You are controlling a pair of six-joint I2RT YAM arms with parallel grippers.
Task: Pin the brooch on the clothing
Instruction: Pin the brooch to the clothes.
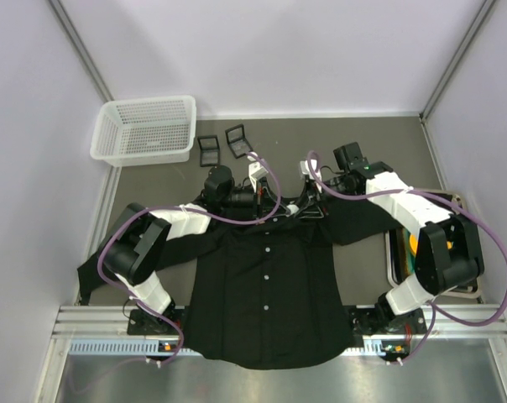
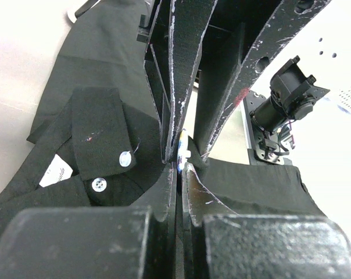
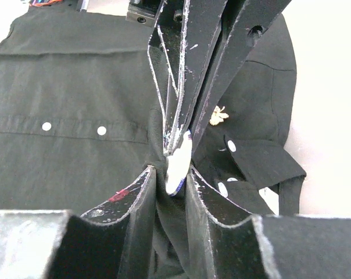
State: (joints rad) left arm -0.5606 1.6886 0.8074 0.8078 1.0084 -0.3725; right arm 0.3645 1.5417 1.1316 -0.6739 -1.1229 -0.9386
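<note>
Jaws of the left gripper hold the white brooch [image 3: 180,154] at the shirt [image 3: 65,157] just beside its collar [image 3: 262,163]. Those of the right gripper are closing around it there too. Pinning seems underway, not visibly fastened.

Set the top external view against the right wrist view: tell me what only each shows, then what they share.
Top external only: the white basket, two small black trays beyond the collar, and the full outline of the black shirt with its sleeves spread. Right wrist only: the bunched fabric at the jaws of the right gripper, and a pale mark on the cloth. Both: the shirt's front with its white buttons, and the small white brooch between the two grippers.
</note>
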